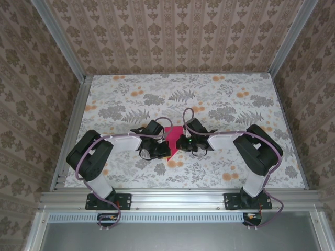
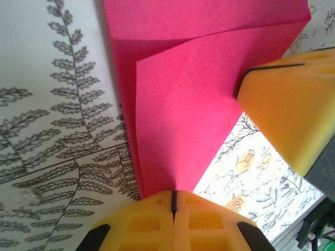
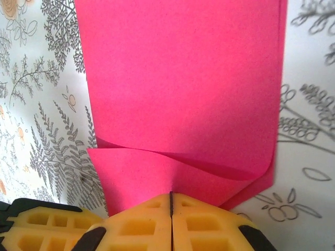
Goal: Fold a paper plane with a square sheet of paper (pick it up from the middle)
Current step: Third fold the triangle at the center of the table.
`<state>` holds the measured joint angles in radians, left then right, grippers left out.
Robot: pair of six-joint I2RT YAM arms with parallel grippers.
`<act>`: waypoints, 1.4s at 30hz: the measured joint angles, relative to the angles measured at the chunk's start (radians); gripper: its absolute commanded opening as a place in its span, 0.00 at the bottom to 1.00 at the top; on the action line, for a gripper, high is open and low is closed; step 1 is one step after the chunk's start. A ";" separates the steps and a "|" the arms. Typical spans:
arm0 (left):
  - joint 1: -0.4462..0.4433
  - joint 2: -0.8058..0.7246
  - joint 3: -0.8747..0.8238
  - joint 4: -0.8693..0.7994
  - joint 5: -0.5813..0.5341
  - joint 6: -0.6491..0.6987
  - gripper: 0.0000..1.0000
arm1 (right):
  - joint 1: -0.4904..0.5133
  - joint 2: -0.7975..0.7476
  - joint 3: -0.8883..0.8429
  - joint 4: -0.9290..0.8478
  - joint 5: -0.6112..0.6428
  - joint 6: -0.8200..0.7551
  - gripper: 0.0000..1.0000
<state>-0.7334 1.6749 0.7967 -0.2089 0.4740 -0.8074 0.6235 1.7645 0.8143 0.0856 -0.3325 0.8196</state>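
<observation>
Magenta-pink and thin, the square sheet of paper (image 1: 173, 135) sat between the two tools near the middle of the counter (image 1: 235, 175), a little toward its near edge. The left tool (image 2: 172, 203) was fully closed, its yellow pads pinching one edge of the sheet. The right tool (image 3: 171, 203) was likewise clamped on the opposite side, with no gap between its pads.

By my judgement the step in hand was an early fold, with one flap carried over but not yet creased. To do it well, both pinches likely needed to be firm while one tool drew its flap across until the edges met squarely. Pulling the tools apart too hard could tear such thin paper, and slack would let the flap bow. The loose layer then wanted pressing flat to set a sharp crease.

The sheet did not show as a flat square. In the left wrist view an upper layer lay aslant over a lower one with a crisp edge. In the right wrist view a flap near the pads curled in a soft wave. Whether the sheet touched the counter or hung just above it, I could not tell.
</observation>
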 measured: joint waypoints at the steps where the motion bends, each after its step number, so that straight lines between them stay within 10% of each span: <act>1: 0.000 0.000 0.002 -0.003 -0.002 0.000 0.05 | -0.009 0.000 0.000 0.000 -0.002 -0.009 0.08; 25: -0.011 0.002 0.024 -0.042 -0.033 0.030 0.05 | -0.053 -0.169 0.058 -0.108 0.025 -0.082 0.09; 42: -0.011 0.002 0.025 -0.043 -0.034 0.042 0.04 | -0.006 0.023 0.038 -0.049 -0.035 -0.005 0.07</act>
<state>-0.7448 1.6768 0.8215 -0.2520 0.4397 -0.7654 0.6178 1.7874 0.8524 0.0368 -0.3676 0.8150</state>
